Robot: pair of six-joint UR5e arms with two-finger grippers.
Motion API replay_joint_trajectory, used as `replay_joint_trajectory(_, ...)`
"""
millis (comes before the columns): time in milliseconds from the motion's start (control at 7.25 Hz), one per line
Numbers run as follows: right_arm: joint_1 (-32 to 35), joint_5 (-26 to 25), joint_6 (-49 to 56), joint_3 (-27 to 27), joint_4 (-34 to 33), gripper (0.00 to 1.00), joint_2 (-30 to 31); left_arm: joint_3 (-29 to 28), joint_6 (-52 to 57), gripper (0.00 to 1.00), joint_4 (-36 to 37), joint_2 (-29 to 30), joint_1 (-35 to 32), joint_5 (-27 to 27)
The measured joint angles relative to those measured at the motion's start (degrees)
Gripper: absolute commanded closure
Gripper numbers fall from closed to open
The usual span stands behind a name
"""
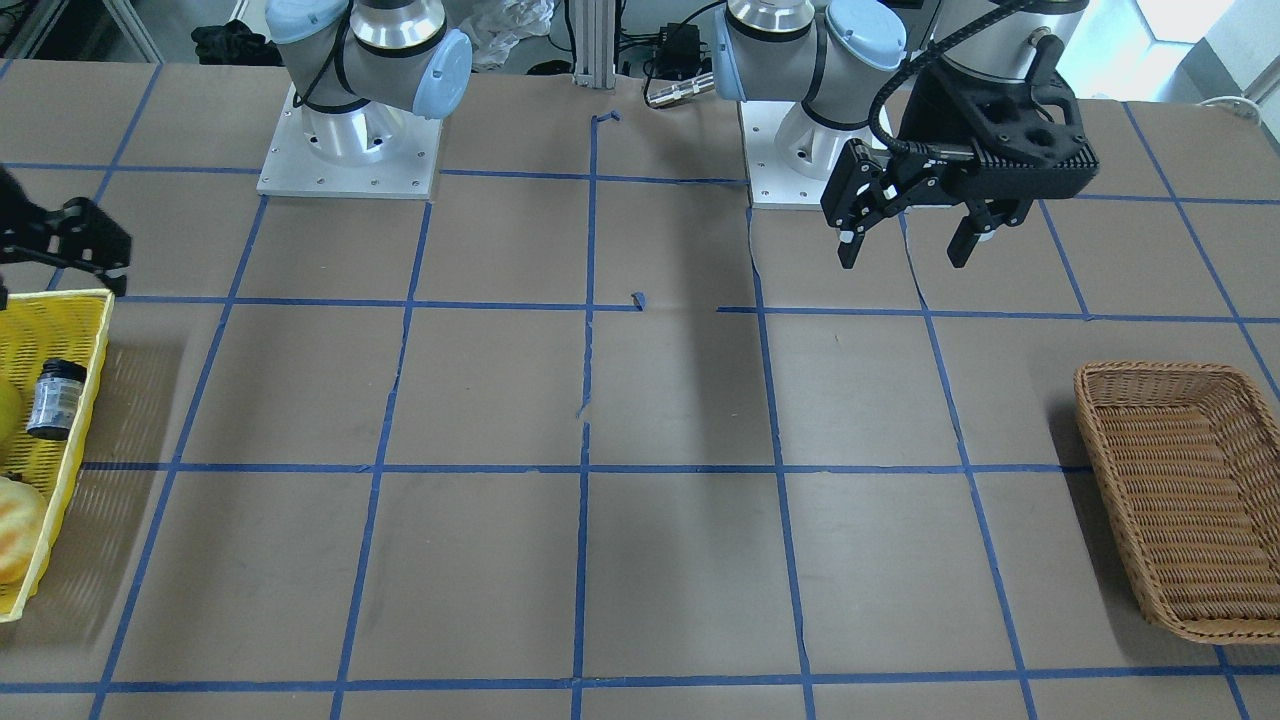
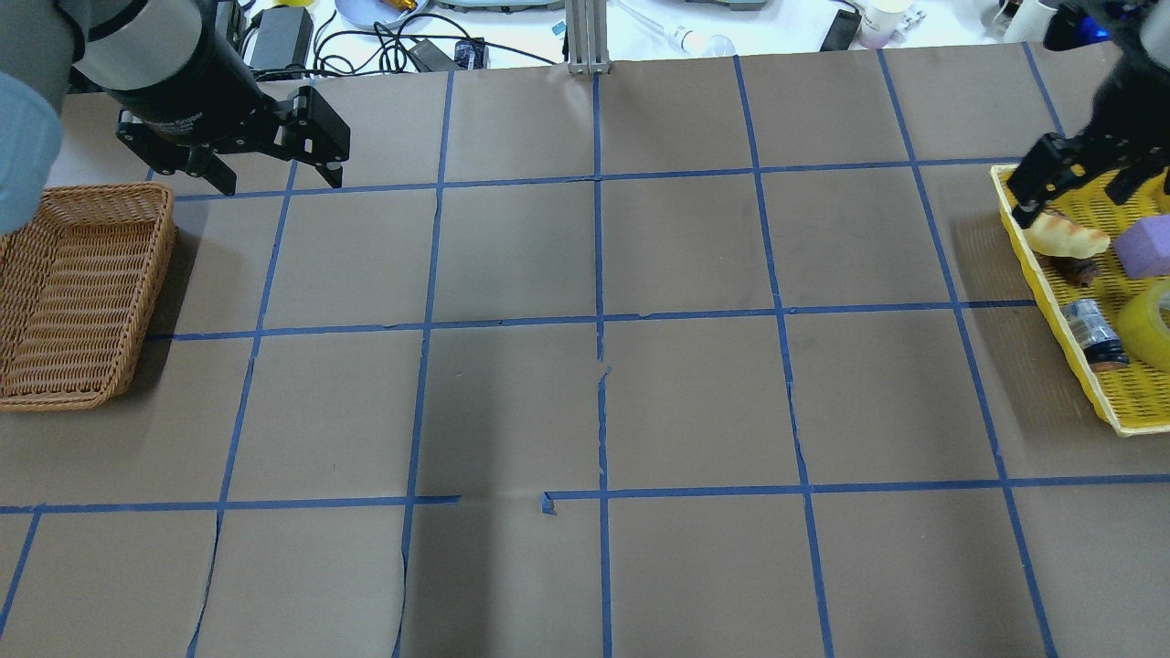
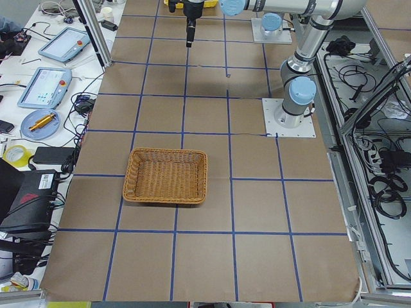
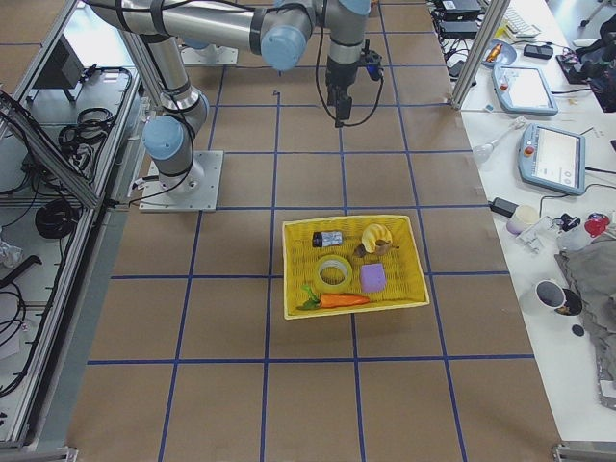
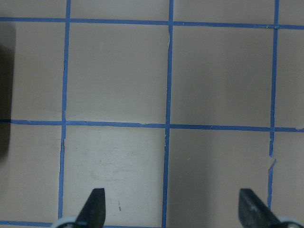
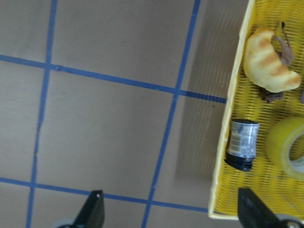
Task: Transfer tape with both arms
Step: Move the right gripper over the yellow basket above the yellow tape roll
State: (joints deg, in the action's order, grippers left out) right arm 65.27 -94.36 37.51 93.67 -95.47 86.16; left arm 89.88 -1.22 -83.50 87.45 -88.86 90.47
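Note:
The tape (image 2: 1154, 324), a thick yellow roll, lies in the yellow basket (image 2: 1060, 302) at the table's right end, beside a small dark bottle (image 2: 1092, 334). It also shows in the right wrist view (image 6: 287, 152) and the exterior right view (image 4: 334, 274). My right gripper (image 2: 1074, 196) is open and empty, hovering over the basket's far inner corner, apart from the tape; its fingertips (image 6: 95, 211) show in the right wrist view. My left gripper (image 1: 905, 250) is open and empty above bare table near its base, also seen from overhead (image 2: 274, 178).
A wicker basket (image 2: 155, 274) sits at the table's left end, just below my left gripper in the overhead view. The yellow basket also holds a bread-like piece (image 2: 1065, 238), a purple block (image 2: 1143, 247) and a carrot (image 4: 342, 300). Blue tape grid lines cross the brown table.

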Motion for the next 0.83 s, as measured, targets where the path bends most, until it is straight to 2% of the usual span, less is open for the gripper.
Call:
replay_joint_trajectory(276,-10.9,0.3,15.6,4.1,-10.9,0.0,-5.5,0.0,0.0,0.0,0.0,0.0,0.0,-0.1)
replay_joint_trajectory(552,-17.4,0.2,24.5,7.1,-24.1,0.0,-11.9,0.1,0.2,0.0,0.0,0.0,0.0,-0.1)
replay_joint_trajectory(828,-21.0,0.2,27.9,8.0,-27.7,0.0,-17.1,0.1,0.3,0.0,0.0,0.0,0.0,0.1)
